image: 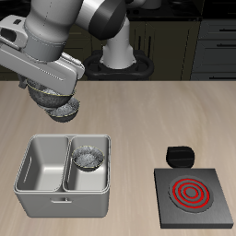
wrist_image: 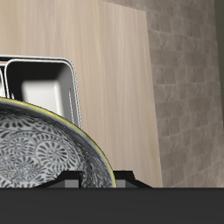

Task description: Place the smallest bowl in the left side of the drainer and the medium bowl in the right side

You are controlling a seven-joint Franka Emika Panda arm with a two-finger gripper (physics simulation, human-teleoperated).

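The drainer (image: 63, 166), a light-grey metal tub with two deep square compartments, sits near the table's front edge. The smallest bowl (image: 88, 157), shiny and speckled inside, rests upright in one compartment. The medium bowl (image: 63, 111), grey with a patterned inside, hangs above the table behind the drainer.

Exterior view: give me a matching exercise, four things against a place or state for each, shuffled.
Things:
1. small bowl
2. stove
3. drainer compartment farther from the stove
4. bowl under the arm

Places or states:
a. holds nothing
b. inside the drainer, in the compartment nearer the stove
c. farther back than the drainer
d. red rings on top

Pairs: 1-b, 2-d, 3-a, 4-c
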